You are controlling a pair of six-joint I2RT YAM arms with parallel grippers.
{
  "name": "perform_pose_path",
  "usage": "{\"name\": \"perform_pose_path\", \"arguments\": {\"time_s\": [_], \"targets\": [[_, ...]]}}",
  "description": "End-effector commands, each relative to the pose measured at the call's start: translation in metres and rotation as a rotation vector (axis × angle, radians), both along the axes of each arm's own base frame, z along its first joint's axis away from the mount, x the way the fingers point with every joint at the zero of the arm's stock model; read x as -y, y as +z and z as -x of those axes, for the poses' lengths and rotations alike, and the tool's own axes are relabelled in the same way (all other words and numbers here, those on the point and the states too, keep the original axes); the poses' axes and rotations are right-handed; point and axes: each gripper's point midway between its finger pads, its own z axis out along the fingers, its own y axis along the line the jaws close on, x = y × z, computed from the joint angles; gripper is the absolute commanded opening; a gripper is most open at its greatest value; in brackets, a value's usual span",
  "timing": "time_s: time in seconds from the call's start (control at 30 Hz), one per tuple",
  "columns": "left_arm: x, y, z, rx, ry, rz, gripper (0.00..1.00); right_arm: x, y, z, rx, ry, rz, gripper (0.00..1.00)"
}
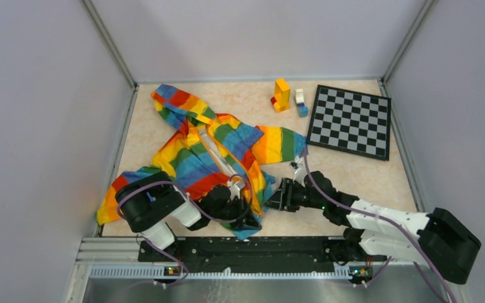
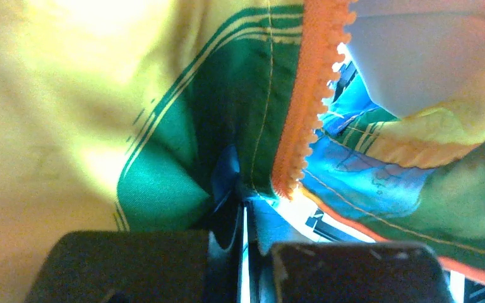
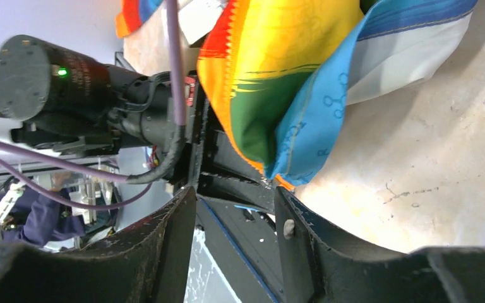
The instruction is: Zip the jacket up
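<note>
The rainbow-striped jacket [image 1: 208, 154] lies spread over the left half of the table, hood toward the back left and front open. My left gripper [image 1: 240, 211] is at its near hem. In the left wrist view this gripper [image 2: 246, 218] is shut on a fold of green and blue fabric just below the end of the orange zipper strip [image 2: 303, 95]. My right gripper [image 1: 273, 196] stands just right of the hem, pointing left. Its jaws [image 3: 233, 205] are open with nothing between them, a little short of the hem's corner [image 3: 278, 132].
A black-and-white chessboard [image 1: 350, 121] lies at the back right. A yellow and orange block stack [image 1: 281, 95] and a white and blue one [image 1: 300, 102] stand beside it. Bare tabletop [image 1: 366, 180] shows right of the jacket. Grey walls enclose three sides.
</note>
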Motion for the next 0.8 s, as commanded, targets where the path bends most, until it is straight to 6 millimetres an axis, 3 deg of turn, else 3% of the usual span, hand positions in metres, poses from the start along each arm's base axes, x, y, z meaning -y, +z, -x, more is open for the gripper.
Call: {"name": "perform_pose_path", "arguments": {"time_s": [0.0, 0.23, 0.4, 0.67, 0.77], "targets": [[0.001, -0.004, -0.001, 0.003, -0.005, -0.008, 0.00, 0.018, 0.005, 0.002, 0.035, -0.037, 0.025, 0.49], [0.002, -0.005, 0.000, -0.002, -0.008, -0.007, 0.00, 0.019, -0.001, 0.017, -0.006, -0.028, -0.094, 0.45], [0.002, -0.004, 0.000, -0.001, -0.009, -0.005, 0.00, 0.016, -0.017, 0.021, -0.031, -0.005, -0.096, 0.38], [0.006, -0.004, -0.001, 0.000, -0.025, 0.003, 0.00, 0.001, -0.036, 0.023, -0.042, 0.074, -0.105, 0.30], [0.005, -0.005, 0.001, -0.004, -0.027, 0.001, 0.00, -0.009, -0.035, 0.024, -0.031, 0.111, -0.137, 0.26]]}}
